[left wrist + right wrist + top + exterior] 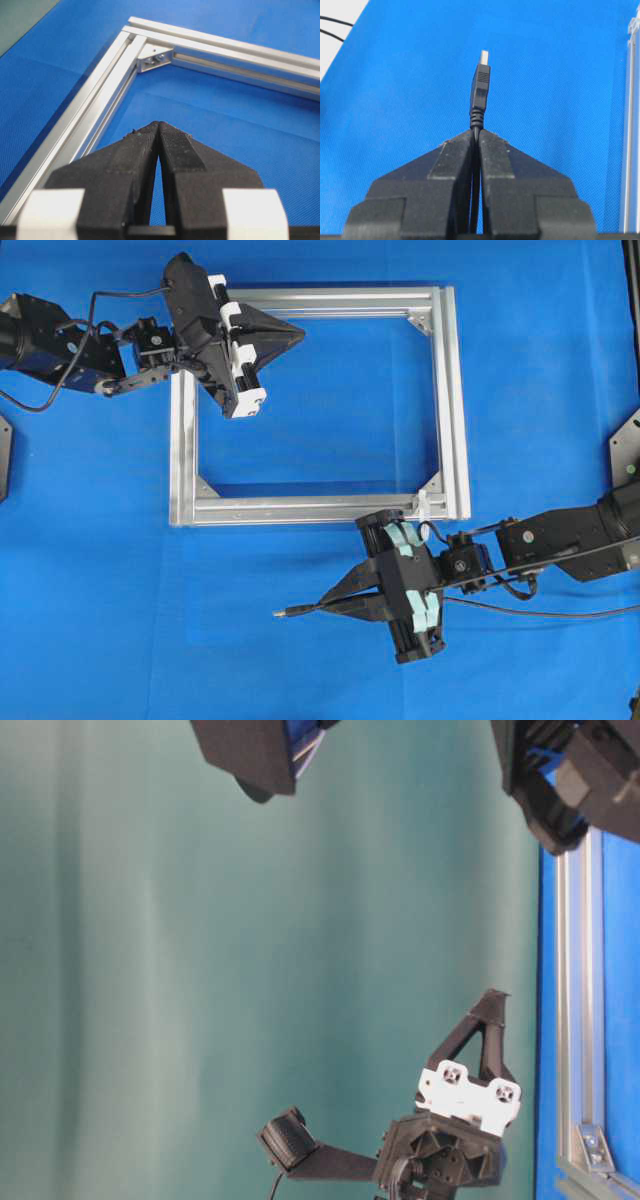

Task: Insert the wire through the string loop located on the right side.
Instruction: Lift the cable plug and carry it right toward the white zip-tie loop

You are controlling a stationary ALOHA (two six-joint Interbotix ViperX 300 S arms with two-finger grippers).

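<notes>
Silver aluminium makes up the square frame, which lies flat on the blue cloth covering the table; inside its four bars only bare blue cloth shows. At the frame's lower right corner in the overhead view, a small whitish shape that is probably the string loop sits against the metal, though it is too small to read clearly. The left gripper hangs over the frame's upper left part with its black fingers pressed together and nothing between them; the left wrist view looks past them to a corner bracket. The right gripper is outside the frame, below its bottom bar, and pinches the wire just behind its plug. The plug sticks out beyond the fingertips, pointing left in the overhead view, well apart from the loop. Behind the gripper the thin black wire trails off to the right edge. In the table-level view, which is turned on its side, a plain teal-green wall fills the background behind the arms.
</notes>
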